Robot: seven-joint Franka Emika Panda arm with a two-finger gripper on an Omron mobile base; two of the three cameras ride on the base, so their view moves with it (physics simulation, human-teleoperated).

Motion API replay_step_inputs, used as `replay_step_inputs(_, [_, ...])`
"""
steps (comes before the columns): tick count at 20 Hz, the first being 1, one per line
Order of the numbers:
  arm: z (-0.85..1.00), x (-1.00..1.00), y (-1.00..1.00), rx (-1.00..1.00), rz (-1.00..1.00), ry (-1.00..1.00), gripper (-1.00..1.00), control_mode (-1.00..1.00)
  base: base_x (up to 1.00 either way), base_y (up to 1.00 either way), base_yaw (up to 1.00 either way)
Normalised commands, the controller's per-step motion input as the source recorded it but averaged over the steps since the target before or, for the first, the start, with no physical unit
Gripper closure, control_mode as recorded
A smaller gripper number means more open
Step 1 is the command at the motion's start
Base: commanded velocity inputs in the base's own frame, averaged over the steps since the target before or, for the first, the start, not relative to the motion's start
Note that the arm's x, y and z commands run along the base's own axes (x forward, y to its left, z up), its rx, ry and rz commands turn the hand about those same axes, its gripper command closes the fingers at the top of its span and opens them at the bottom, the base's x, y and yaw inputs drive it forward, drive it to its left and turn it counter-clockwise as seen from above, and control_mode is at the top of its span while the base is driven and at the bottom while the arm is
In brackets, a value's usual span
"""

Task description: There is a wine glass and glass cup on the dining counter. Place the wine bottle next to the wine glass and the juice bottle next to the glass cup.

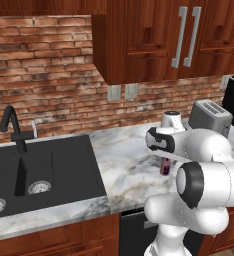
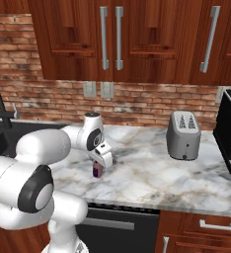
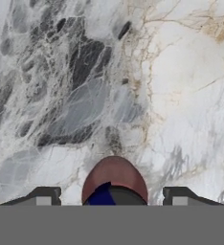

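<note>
**Q:** Where is the juice bottle (image 2: 96, 169) sitting, and where is the gripper (image 3: 111, 195) in relation to it?

**A:** The small pinkish-purple bottle is standing upright on the marbled wall-side counter (image 2: 152, 173), between the dark sink (image 1: 39, 170) and the silver toaster (image 2: 183, 134). The gripper is hanging directly above it, pointing down. In the hand view, the bottle's rounded top is sitting between the two dark fingertips (image 3: 43, 195), one on each side.

**Q:** Which way is the bottle's long axis running?

**A:** It is running vertically, roughly in line with the hand, so the fingers are flanking it from opposite sides.

**Q:** Are the fingers gripping it?

**A:** They are standing apart, with a clear gap showing on each side of the bottle. Nothing is being squeezed yet.

**Q:** What is the coming move depending on?

**A:** Probably on keeping the bottle centred between the fingers while they are closing inward.
</note>
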Motion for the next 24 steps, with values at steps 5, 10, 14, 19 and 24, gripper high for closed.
replay_step_inputs(5, [-0.03, -0.14, 0.00, 0.00, 0.00, 0.00, 1.00, -1.00, 0.00, 0.00, 0.00])
replay_step_inputs(10, [0.00, -0.22, 0.00, 0.00, 0.00, 0.00, 1.00, -1.00, 0.00, 0.00, 0.00])
replay_step_inputs(14, [0.08, -0.25, -0.01, 0.00, 0.00, 0.00, 1.00, -1.00, 0.00, 0.00, 0.00])
replay_step_inputs(19, [0.31, -0.29, 0.00, 0.00, 0.00, 0.00, 1.00, -1.00, 0.00, 0.00, 0.00])
replay_step_inputs(24, [0.35, -0.36, 0.00, 0.00, 0.00, 0.00, 1.00, -1.00, 0.00, 0.00, 0.00])
